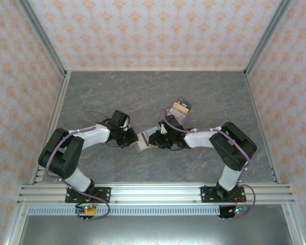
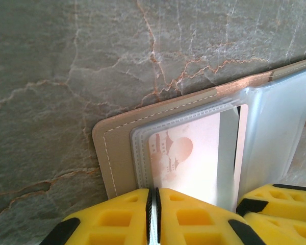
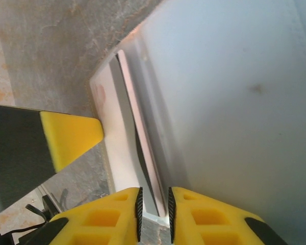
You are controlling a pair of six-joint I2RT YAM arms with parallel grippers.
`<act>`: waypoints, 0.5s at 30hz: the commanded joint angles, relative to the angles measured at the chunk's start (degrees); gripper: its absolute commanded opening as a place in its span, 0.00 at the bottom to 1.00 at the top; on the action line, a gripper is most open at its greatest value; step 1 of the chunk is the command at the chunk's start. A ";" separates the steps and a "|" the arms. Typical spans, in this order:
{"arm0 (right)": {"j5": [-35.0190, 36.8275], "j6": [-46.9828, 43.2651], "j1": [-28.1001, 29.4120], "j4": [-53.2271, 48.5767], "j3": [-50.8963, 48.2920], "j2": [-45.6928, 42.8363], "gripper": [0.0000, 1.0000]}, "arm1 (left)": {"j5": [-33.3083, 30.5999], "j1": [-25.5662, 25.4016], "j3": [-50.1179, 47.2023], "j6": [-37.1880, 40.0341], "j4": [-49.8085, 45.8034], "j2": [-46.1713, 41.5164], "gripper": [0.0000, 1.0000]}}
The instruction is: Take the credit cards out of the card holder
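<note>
Grey veined table (image 1: 117, 97) carries the open card holder (image 1: 144, 139), and both my arms meet at it. My left pincer (image 2: 154, 199) is pinched tight on the holder's edge. My right pincer (image 3: 154, 201) stands narrow at the holder's sleeve ends; whether it grips anything I cannot tell. If I nip sleeve along with card, the holder could drag loose. My left wrist view shows the pink card (image 2: 194, 158) face-on; my right wrist view gives its thin edges instead.

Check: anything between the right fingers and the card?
Yes. The card lies inside a frosted sleeve of the holder, so plastic covers its face. The right fingers are close by; nothing else visible intervenes.
</note>
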 commanded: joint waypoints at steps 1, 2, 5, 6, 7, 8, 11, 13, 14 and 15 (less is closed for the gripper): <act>-0.28 -1.12 0.45 -0.90 1.20 0.73 0.23 | -0.04 0.36 -0.58 1.33 -2.90 1.33 0.13; -0.40 -1.19 0.45 -0.72 1.24 0.78 0.22 | -0.02 0.33 -0.58 1.33 -2.85 1.32 0.13; -1.21 -0.86 0.45 0.55 0.98 0.77 0.20 | -0.02 0.35 -0.70 1.33 -2.74 1.33 0.13; -1.48 -0.71 0.45 1.34 0.73 0.57 0.20 | -0.04 0.33 -0.65 1.33 -2.72 1.33 0.13; -1.83 -0.45 0.45 2.21 0.40 0.48 0.19 | -0.04 0.33 -0.75 1.33 -2.65 1.32 0.13; -1.95 -0.14 0.45 2.89 0.22 0.22 0.18 | -0.04 0.33 -0.82 1.33 -2.67 1.27 0.13; -2.38 0.19 0.45 4.45 -0.37 -0.41 0.17 | -0.02 0.33 -1.00 1.33 -2.63 1.33 0.13; -2.72 0.56 0.45 5.48 -0.81 -0.76 0.16 | -0.04 0.34 -1.08 1.33 -2.48 1.39 0.13; -2.96 0.72 0.45 5.89 -0.96 -0.79 0.16 | -0.04 0.33 -1.15 1.33 -2.43 1.42 0.13; -3.26 0.89 0.46 6.29 -1.00 -0.76 0.16 | -0.04 0.31 -1.17 1.24 -2.36 1.39 0.13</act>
